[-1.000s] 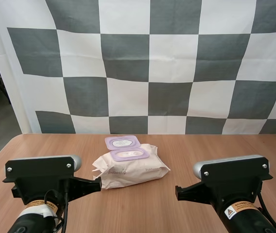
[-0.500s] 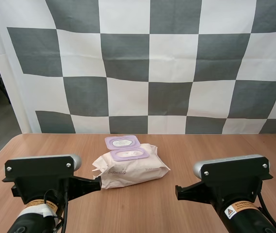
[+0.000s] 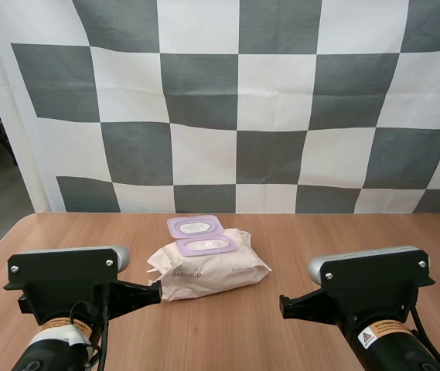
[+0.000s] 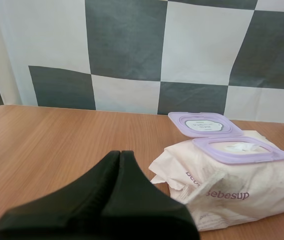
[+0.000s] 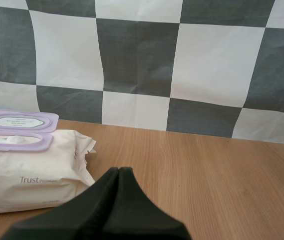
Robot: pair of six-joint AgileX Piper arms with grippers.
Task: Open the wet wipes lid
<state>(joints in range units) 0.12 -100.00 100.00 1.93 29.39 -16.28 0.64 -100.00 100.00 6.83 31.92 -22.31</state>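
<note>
left wrist view: lid (image 4: 204,123) open on wet wipes pack (image 4: 231,185) — soft, light, likely slides; hold stiff lid lip. left tool (image 4: 120,152), right tool (image 5: 119,170) — both pressed together, empty.

The pale pink wet wipes pack (image 3: 212,272) lies flat, its purple lid (image 3: 195,226) flipped open backward; a wipe seemingly peeks out.

A pack of wet wipes (image 3: 208,269), its purple lid (image 3: 195,226) flipped open, lies mid-table on a bare wooden table (image 3: 343,236).
</note>
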